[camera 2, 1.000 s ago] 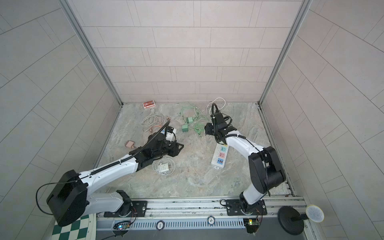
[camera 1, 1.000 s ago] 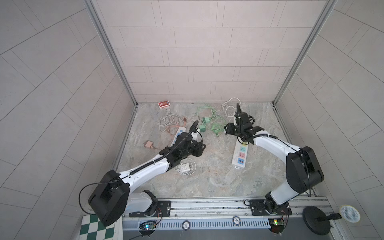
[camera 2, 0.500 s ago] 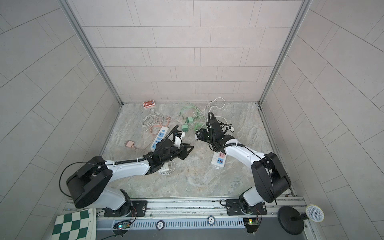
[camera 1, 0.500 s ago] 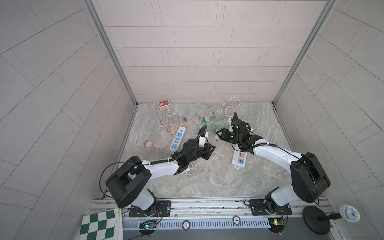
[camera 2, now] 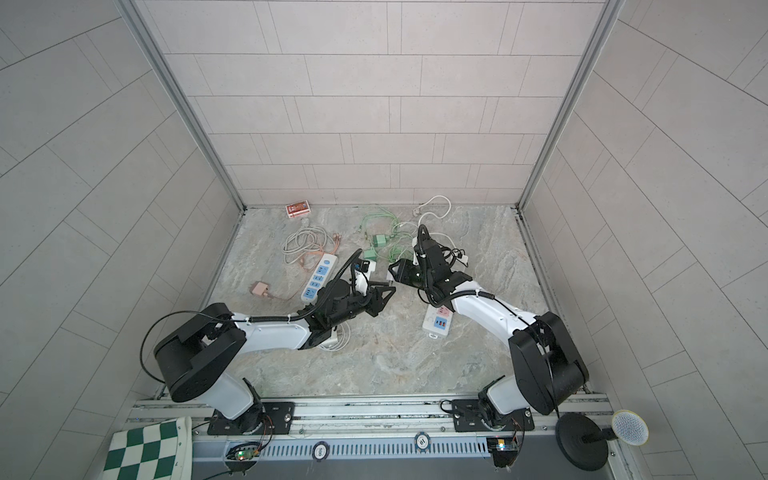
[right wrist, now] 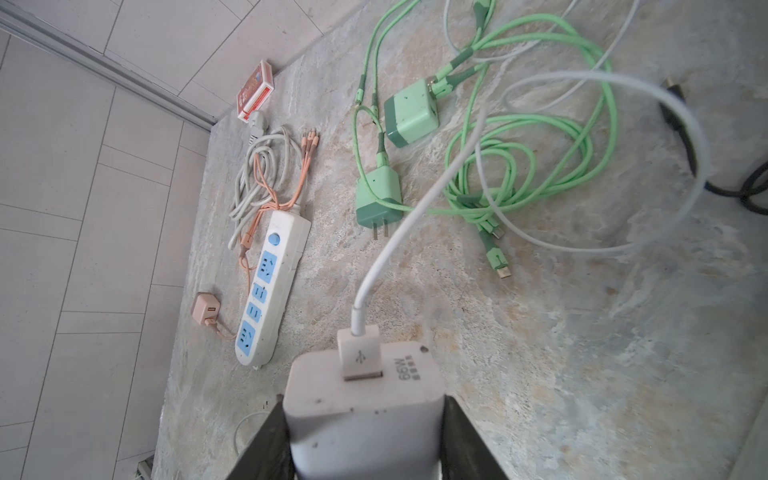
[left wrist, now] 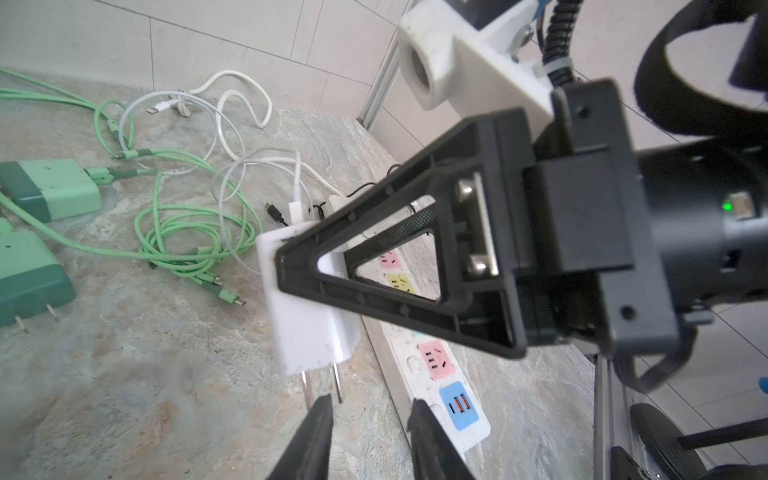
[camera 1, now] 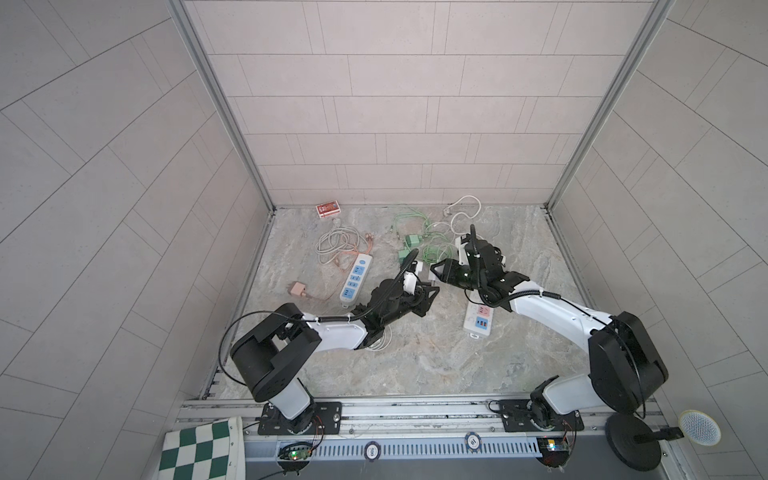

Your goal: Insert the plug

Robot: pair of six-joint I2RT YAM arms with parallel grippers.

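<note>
Closed in mid-table since earlier, with right gripper (right wrist: 361, 405) pinching lifted charger (left wrist: 307, 328), left gripper (left wrist: 372, 419) slightly spread, empty; pickup done, insertion into strip (camera 1: 478, 324) left

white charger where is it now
The white charger is clamped in the right tool, above the table's middle in both top views, prongs facing the left tool.

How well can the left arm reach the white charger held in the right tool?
Probably yes. The left tool is open right by the prongs of the white charger, with nothing between; the right tool grips only its sides.
</note>
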